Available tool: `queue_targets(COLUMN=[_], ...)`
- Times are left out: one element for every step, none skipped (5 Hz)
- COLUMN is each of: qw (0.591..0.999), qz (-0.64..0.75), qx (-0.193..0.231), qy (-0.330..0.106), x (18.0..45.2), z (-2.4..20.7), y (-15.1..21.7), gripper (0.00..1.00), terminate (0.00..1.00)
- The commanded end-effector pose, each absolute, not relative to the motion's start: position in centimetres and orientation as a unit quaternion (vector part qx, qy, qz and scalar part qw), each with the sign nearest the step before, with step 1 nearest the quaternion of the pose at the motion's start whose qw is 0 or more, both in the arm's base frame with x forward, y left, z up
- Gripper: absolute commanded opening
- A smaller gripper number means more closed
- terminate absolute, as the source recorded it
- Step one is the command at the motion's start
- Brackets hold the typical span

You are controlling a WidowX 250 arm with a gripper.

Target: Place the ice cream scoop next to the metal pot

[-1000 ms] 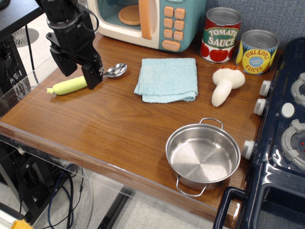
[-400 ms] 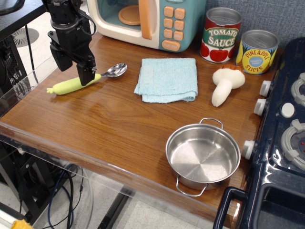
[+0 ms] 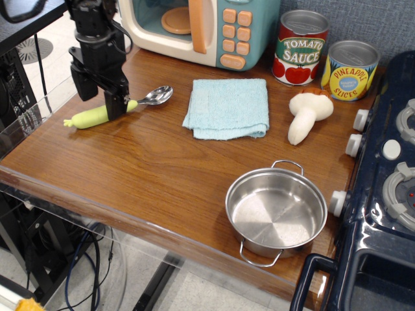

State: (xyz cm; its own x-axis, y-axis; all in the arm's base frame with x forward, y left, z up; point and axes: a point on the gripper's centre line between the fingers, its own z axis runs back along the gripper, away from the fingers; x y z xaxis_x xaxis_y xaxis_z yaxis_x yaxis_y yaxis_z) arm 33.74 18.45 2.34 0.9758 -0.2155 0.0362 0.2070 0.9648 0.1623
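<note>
- The metal pot (image 3: 276, 210) sits near the front right corner of the wooden table (image 3: 149, 175), upright, with one wire loop handle toward the back and one toward the front. Its inside is bare shiny steel, with nothing in it.
- The ice cream scoop (image 3: 117, 108) lies flat at the back left of the table, well apart from the pot. Its lime-green handle points left and its silver bowl points right.
- The gripper (image 3: 100, 87) stands over the middle of the scoop's handle. Its black fingers (image 3: 117, 103) are apart, one in front of the handle and one behind it. Whether they touch the handle cannot be told.
- A toy microwave (image 3: 201, 29) at the back edge has an orange plate visible through its door.
- Two closed cans stand at the back right: a tomato sauce can (image 3: 300, 47) and a pineapple slices can (image 3: 349, 70), side by side.
- A folded light-blue cloth (image 3: 228, 107) lies between the scoop and a cream-white toy mushroom (image 3: 307, 113).
- A dark blue toy stove (image 3: 386, 194) borders the table on the right, just beside the pot.
</note>
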Motion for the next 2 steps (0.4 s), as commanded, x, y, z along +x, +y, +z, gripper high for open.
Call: queue_targets(qw=[0.989, 0.989], qz=[-0.121, -0.121], qx=[0.083, 0.081], qy=[-0.033, -0.037], x=[34.82, 34.77], z=[3.50, 3.51], y=[18.31, 18.29], gripper=[0.00, 0.00], terminate=[0.00, 0.00])
